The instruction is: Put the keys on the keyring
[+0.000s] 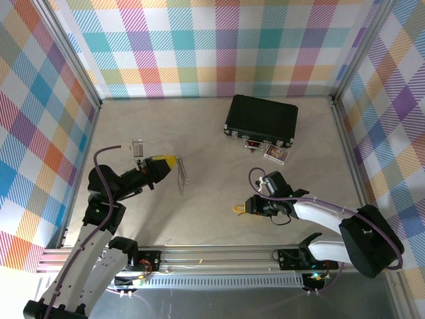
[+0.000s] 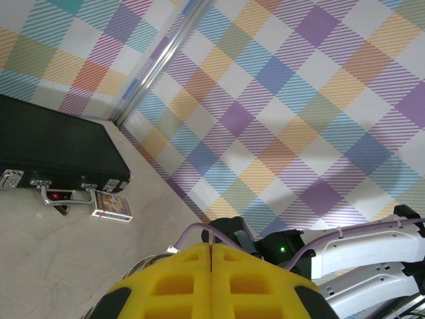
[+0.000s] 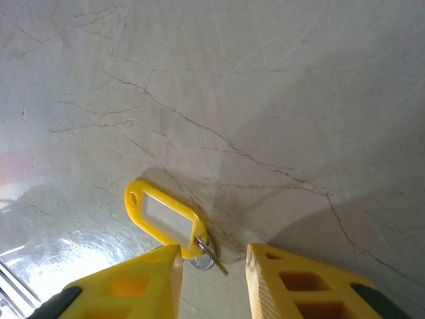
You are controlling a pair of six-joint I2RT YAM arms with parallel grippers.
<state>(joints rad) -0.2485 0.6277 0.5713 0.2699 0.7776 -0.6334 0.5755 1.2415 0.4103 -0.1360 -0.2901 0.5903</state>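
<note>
Two arms reach over a pale, veined, stone-look table [image 3: 279, 93] with a faint sheen. The left arm stretches forward and inward, wrist level. The left gripper [image 1: 174, 162] has its ribbed yellow foam pads [image 2: 166, 286] pressed flat together, and they seem to pinch the keyring [image 1: 182, 178], a thin grey wire loop that hangs from their tips. On that wrist sits the arm's own small camera.

The right arm folds low across the table and points left. Its right gripper [image 3: 212, 256] stands parted, a clear gap between the wedge-shaped pads, gripping nothing. Between those tips sits a small metal split ring [image 3: 204, 258] joined to a glossy yellow plastic tag [image 3: 165, 214], oblong with a clear window, lying flat. At the back rests a matte black case [image 1: 261, 119].
</note>
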